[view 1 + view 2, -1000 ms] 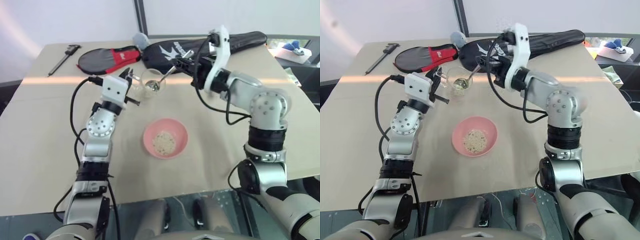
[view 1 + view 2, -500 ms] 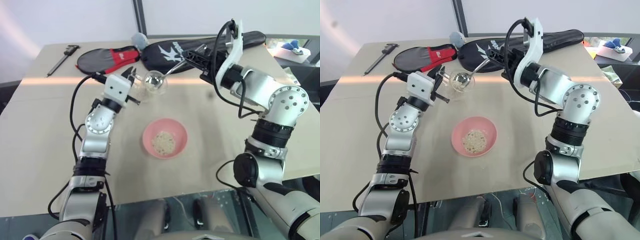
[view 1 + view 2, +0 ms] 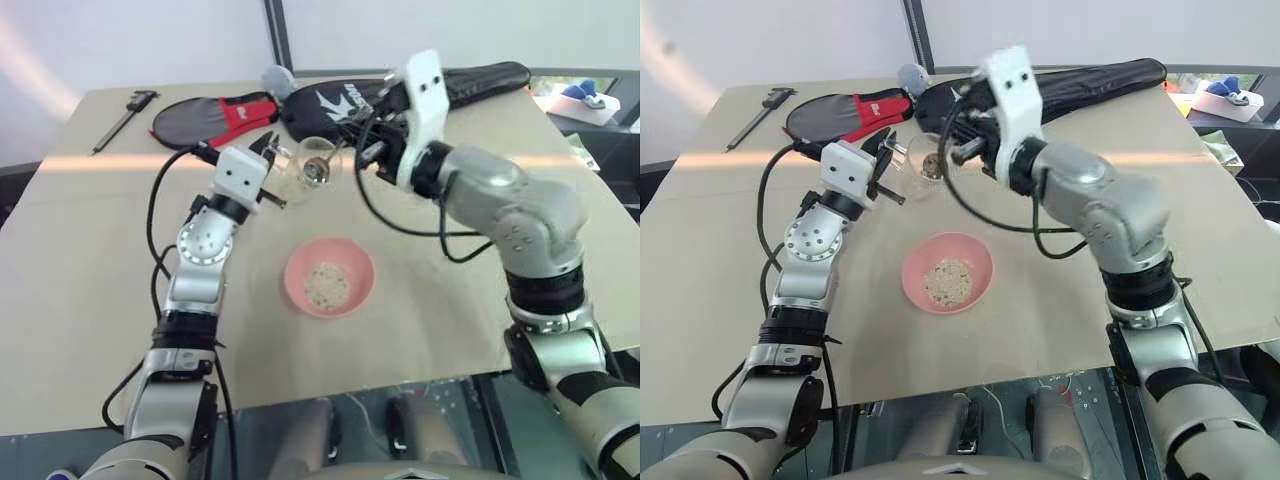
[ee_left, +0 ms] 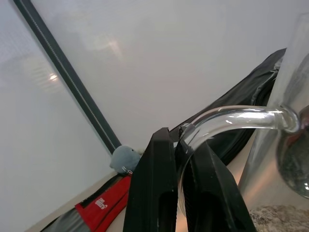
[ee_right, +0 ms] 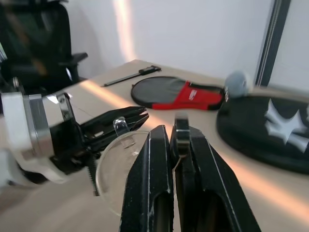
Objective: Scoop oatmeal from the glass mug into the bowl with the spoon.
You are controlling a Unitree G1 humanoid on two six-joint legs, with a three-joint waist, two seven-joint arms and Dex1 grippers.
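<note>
Right gripper (image 3: 352,152) has swung back in, dipping the spoon (image 3: 322,166) into the tilted glass mug (image 3: 305,166), whose handle the left gripper (image 3: 270,152) clamps above the counter (image 3: 90,270); pink bowl (image 3: 330,276) holds some oatmeal (image 3: 326,284), more scoops likely remain.

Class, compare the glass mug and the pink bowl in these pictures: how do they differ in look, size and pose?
The glass mug is clear; the bowl is opaque pink. The mug is narrower than the bowl. The mug is held up and tilted by its handle in the left gripper; the bowl sits level on the table. Both hold oatmeal.
</note>
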